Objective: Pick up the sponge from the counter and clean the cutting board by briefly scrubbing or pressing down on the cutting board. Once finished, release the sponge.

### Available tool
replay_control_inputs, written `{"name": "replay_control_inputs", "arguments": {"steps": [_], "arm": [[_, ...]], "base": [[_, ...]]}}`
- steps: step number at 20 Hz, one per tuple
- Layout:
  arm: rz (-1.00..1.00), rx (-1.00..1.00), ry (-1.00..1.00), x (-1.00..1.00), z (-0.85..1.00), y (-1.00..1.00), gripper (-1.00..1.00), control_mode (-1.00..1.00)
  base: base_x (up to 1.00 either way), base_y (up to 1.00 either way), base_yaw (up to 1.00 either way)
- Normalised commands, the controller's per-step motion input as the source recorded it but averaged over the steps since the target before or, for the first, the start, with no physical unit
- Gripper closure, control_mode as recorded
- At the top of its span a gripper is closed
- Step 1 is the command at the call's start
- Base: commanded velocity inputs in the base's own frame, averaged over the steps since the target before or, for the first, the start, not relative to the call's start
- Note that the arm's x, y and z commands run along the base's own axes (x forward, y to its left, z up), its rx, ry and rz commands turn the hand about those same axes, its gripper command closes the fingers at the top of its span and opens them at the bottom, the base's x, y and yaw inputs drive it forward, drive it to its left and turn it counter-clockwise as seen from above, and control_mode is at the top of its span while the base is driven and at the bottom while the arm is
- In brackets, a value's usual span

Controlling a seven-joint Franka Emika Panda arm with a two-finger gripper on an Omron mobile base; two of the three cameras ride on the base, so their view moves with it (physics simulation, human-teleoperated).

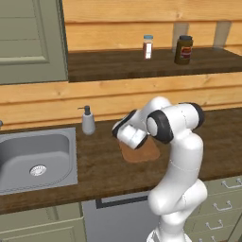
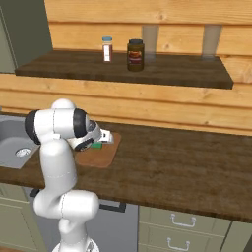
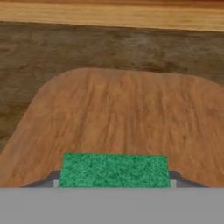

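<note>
We see the sponge (image 3: 113, 170), a small green-topped block, at the bottom of the hand view, lying over the near part of the cutting board (image 3: 127, 118). Two dark finger tips (image 3: 49, 179) show just at either end of the sponge, so the gripper (image 3: 113, 183) looks clamped on it from both sides. In the right base view a sliver of green (image 2: 97, 145) peeks out under the hand, right over the board (image 2: 103, 153).

The cutting board is a light reddish-brown wooden rectangle with rounded corners, several times larger than the sponge. It lies flat on the counter (image 1: 104, 165), a dark brown wood-grain worktop. In the left base view the white arm bends low over the board (image 1: 144, 153) and hides much of it.

To the left of the board on the counter stands a grey soap dispenser (image 1: 88, 121) with a pump top, and beyond it a steel sink (image 1: 33, 160) with a round drain is set into the worktop.

On the higher dark shelf (image 2: 172, 74) behind stand a small blue-capped shaker (image 2: 107, 49) with a red label and a dark brown jar (image 2: 135, 55) with a yellow and red label. We cannot read any writing on either label; both are too small and blurred. Below the counter are pale green drawers (image 2: 182, 226) with metal handles.
</note>
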Motion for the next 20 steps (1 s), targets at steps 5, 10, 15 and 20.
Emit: {"name": "replay_control_inputs", "arguments": {"steps": [5, 10, 15, 20], "arm": [[0.02, -0.02, 0.18, -0.33, 0.11, 0.83, 1.0, -1.0], [0.0, -0.04, 0.46, 0.04, -0.16, 0.32, 1.0, -1.0], [0.01, -0.01, 0.4, 0.01, -0.73, 0.75, 1.0, -1.0], [0.1, 0.16, 0.7, 0.16, 0.28, 0.82, 1.0, -1.0]], "base": [[0.0, 0.0, 0.0], [0.0, 0.0, 0.0], [0.0, 0.0, 0.0], [0.0, 0.0, 0.0]]}}
